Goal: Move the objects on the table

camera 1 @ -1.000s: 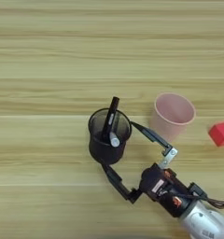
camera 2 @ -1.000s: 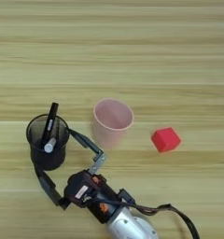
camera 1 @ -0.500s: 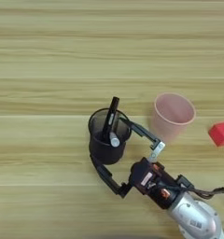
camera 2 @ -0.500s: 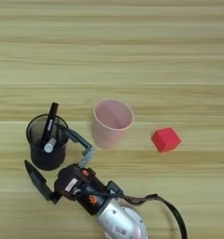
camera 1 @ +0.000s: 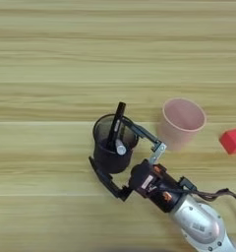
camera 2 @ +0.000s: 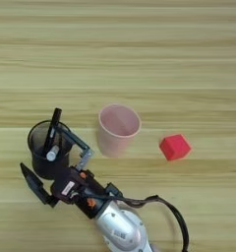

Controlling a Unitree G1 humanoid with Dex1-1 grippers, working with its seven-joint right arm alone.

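With one of the spread jaws (camera 1: 124, 158) over the mouth of the black mesh pen cup (camera 1: 111, 150), they should close squarely, avoiding tipping it.

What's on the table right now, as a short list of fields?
surface: light wood-grain table
holder: black mesh pen cup, upright, holding a black pen and a white-tipped stick
beside it: pale pink plastic cup, upright, looks empty
far right: small red cube, alone
gripper: open, one black finger over the pen cup's mouth, the other outside it
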